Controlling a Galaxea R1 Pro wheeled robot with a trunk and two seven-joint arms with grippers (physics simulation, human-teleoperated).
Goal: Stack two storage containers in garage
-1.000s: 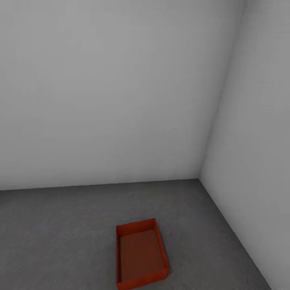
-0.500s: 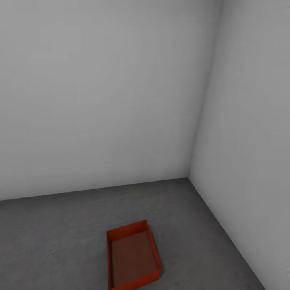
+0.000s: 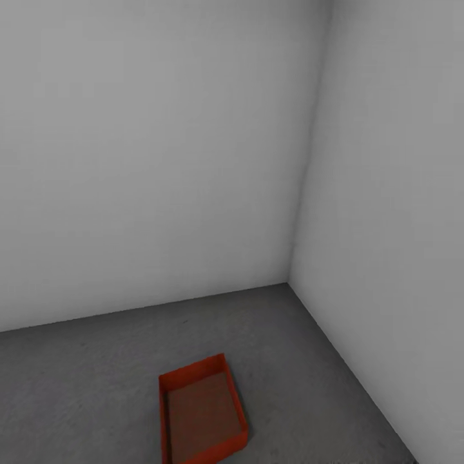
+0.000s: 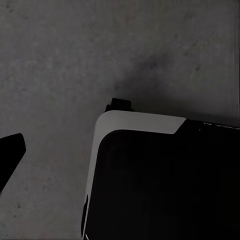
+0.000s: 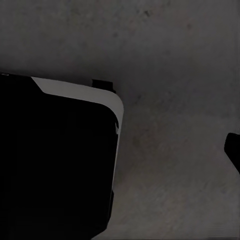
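One orange-red storage container (image 3: 202,412) lies open side up on the dark grey concrete floor (image 3: 84,386) of the garage, near the corner where two pale grey walls meet. It holds nothing. In the left wrist view a single dark fingertip (image 4: 10,155) hangs above the bare floor (image 4: 55,60). The right wrist view likewise has one dark fingertip (image 5: 234,149) at the frame's edge over the concrete (image 5: 170,165). Nothing is held in either view.
The back wall (image 3: 148,161) and the right wall (image 3: 393,225) close off the corner (image 3: 288,283) behind the container. My own black, white-edged base (image 4: 165,175) (image 5: 55,150) sits below both wrists. Open floor lies left of the container.
The whole head view has swung, so the corner and the container sit further left in the picture. The container itself rests in the same spot on the floor.
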